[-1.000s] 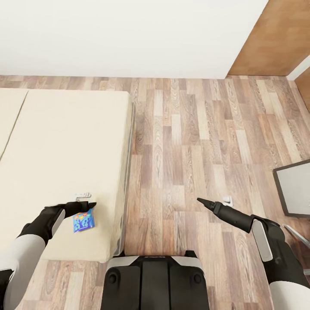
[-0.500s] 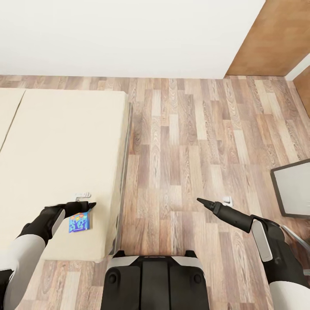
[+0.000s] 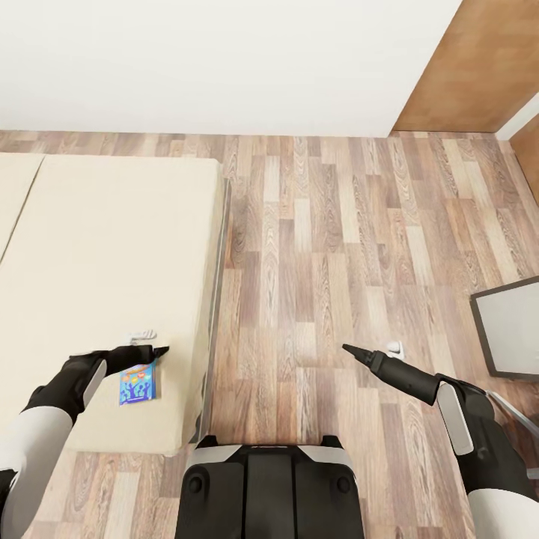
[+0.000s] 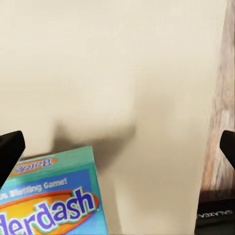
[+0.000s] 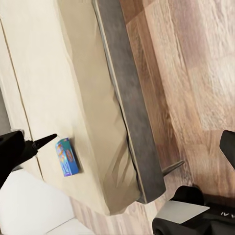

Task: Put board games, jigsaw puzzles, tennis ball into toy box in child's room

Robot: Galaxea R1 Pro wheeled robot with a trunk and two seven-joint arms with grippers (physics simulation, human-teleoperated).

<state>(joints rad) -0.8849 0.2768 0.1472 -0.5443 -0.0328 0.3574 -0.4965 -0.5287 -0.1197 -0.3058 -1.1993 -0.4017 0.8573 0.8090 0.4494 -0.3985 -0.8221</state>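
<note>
A small blue board game (image 3: 138, 383) lies flat on the beige mattress of the bed (image 3: 105, 247), near its foot corner. My left gripper (image 3: 151, 344) hovers open just above the box's far edge, without touching it. In the left wrist view the box (image 4: 51, 205), lettered "…derdash", sits below and to one side of the wide-open left gripper (image 4: 117, 147). Over the wood floor my right gripper (image 3: 370, 347) hangs open and empty. The right wrist view looks back at the bed's grey frame (image 5: 129, 112) and the blue box (image 5: 66, 156).
The bed's grey side rail (image 3: 213, 299) runs along the plank floor (image 3: 329, 247). A dark-framed pale panel (image 3: 513, 329) stands at the right edge. A white wall (image 3: 224, 60) is ahead, with a brown door (image 3: 479, 67) at the far right. My base (image 3: 269, 486) is at the bed's corner.
The whole view has shifted slightly, so the bed sits a little further left. My left forearm has dropped lower and leftward. The blue box now lies straighter than a second ago.
</note>
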